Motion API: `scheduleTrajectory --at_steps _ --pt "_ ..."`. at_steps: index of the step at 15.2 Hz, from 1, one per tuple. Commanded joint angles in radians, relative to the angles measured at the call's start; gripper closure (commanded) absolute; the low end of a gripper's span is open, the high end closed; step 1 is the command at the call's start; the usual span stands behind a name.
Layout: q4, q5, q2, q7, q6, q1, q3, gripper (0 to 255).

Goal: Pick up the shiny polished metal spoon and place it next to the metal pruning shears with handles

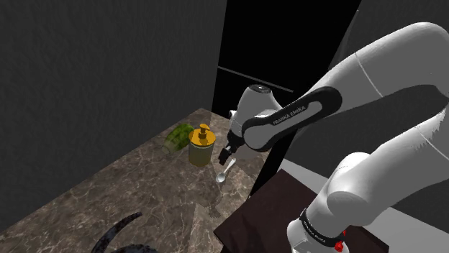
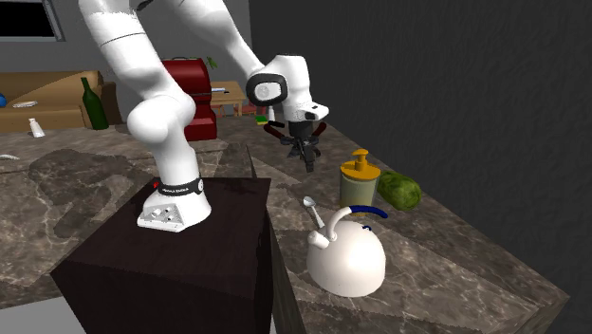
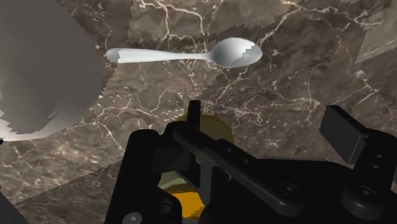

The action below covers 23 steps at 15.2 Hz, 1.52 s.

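Domestic interior. A marble-patterned counter (image 2: 455, 256) bears a white kettle (image 2: 346, 264) and yellow pump dispenser (image 2: 360, 180). Far behind the fingers (image 2: 307, 157) stand a tan sofa (image 2: 52, 93), red appliance (image 2: 190, 81) and green bottle (image 2: 93, 106).

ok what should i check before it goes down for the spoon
1. spoon lies flat and free on the marble counter: ok
2. gripper open and empty: ok
3. spoon between the jaws: not ok, it lies beyond them
4. room beside the yellow pump bottle: cannot tell
5. drop spot by the pruning shears: cannot tell
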Motion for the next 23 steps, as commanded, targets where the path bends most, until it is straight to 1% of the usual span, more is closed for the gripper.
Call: scheduleTrajectory --at_steps 1,3,4,5,6,7,11,13,15,23 --pt "0.001 -0.021 0.1 0.005 0.102 -0.012 0.01 0" --pt "0.011 -0.065 0.202 0.033 0.193 -0.032 0.028 0" --pt "0.019 -0.102 0.254 0.058 0.237 -0.046 0.037 0" --pt "0.03 -0.157 0.308 0.097 0.279 -0.061 0.043 0" --pt "0.043 -0.235 0.362 0.152 0.317 -0.069 0.036 0" --pt "0.059 -0.324 0.413 0.218 0.351 -0.06 0.009 0" --pt "0.086 -0.431 0.496 0.301 0.408 0.002 -0.077 0" --pt "0.101 -0.467 0.538 0.332 0.436 0.039 -0.123 0" --pt "0.113 -0.485 0.57 0.349 0.458 0.069 -0.156 0" --pt "0.113 -0.483 0.57 0.347 0.458 0.069 -0.156 0"
